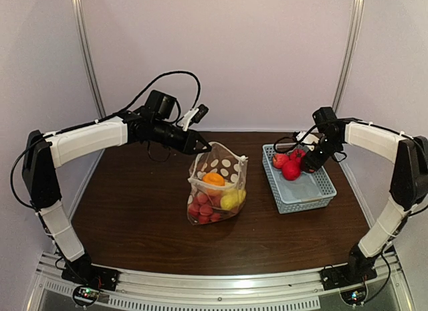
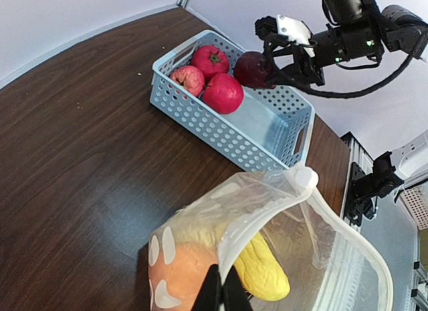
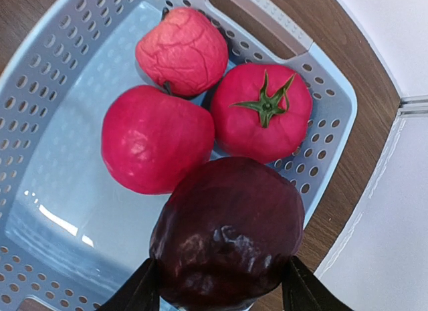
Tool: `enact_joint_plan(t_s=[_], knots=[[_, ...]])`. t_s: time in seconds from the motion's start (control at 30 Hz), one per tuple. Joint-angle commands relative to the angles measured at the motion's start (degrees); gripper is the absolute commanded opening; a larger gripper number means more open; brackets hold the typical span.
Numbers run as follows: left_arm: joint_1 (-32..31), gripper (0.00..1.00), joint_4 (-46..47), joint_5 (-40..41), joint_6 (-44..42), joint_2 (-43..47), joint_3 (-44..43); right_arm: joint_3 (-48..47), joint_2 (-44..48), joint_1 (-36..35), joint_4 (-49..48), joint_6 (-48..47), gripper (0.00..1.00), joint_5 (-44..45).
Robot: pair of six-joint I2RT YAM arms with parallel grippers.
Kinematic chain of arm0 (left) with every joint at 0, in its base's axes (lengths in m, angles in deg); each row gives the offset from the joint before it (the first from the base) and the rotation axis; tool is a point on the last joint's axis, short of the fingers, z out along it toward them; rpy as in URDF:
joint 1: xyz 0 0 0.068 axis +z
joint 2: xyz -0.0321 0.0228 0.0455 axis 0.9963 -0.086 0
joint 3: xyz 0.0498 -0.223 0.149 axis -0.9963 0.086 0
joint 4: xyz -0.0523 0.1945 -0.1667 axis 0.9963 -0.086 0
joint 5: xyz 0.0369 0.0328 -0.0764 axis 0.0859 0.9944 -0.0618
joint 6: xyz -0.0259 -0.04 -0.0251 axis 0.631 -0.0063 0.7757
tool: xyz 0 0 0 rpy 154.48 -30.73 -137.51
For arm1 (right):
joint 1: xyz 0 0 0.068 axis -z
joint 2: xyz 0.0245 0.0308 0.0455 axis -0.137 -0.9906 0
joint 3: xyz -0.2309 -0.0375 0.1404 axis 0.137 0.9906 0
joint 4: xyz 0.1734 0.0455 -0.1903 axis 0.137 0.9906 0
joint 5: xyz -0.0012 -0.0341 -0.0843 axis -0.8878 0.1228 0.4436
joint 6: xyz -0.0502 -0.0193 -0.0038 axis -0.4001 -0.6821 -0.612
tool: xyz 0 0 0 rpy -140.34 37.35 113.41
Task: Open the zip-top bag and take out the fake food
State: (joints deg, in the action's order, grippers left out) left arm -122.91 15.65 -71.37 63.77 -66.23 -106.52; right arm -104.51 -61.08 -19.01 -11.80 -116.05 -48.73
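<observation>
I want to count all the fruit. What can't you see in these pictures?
Top view: the red fruits low in the bag overlap behind dotted plastic, too small to count.
Left wrist view: the bottom edge cuts the bag off; only an orange fruit and a yellow fruit show.
Right wrist view: the purple fruit in the right gripper hides the basket under it.
</observation>
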Motion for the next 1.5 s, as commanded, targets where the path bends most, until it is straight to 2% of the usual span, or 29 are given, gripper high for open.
enact_joint_plan(t_s=[0.0,0.43,0.63,0.87,1.0,1.17,1.27,1.33,1.43,1.47], knots=[[-0.1,0.00,0.4,-1.5,-0.4,0.8,-2.0,2.1,-2.4,0.4,-3.6,-1.5,0.46,4.5],[-0.1,0.00,0.5,-3.6,0.5,0.7,-2.5,3.5,-7.9,0.4,-8.8,-0.4,0.47,2.0],[-0.1,0.00,0.6,-3.3,0.5,0.8,-2.2,4.6,-9.0,0.4,-11.1,-0.4,0.60,2.7],[-0.1,0.00,0.6,-2.3,0.9,1.2,-1.9,4.8,-5.1,0.4,-8.6,-1.4,0.82,3.0],[-0.1,0.00,1.0,-2.5,0.7,1.2,-1.9,3.2,-1.6,0.4,-4.5,-1.7,0.98,2.0],[-0.2,0.00,2.3,-3.5,1.3,1.0,-1.3,1.3,2.6,0.1,-2.3,-2.5,1.00,-0.5],[-0.4,0.00,3.4,-3.4,2.2,0.9,-0.2,-4.3,3.7,-0.2,2.0,-2.0,1.00,-6.2],[-0.6,0.00,3.4,-3.1,2.3,0.8,-0.1,-7.3,5.4,-0.2,0.9,0.2,1.00,-10.2],[-0.8,0.00,3.5,-3.0,2.5,0.7,-0.1,-12.9,6.6,-1.0,0.3,1.8,0.99,-20.5],[-0.8,0.00,3.4,-3.1,2.5,0.7,-0.1,-15.5,6.3,-1.6,0.9,2.0,0.95,-24.0]])
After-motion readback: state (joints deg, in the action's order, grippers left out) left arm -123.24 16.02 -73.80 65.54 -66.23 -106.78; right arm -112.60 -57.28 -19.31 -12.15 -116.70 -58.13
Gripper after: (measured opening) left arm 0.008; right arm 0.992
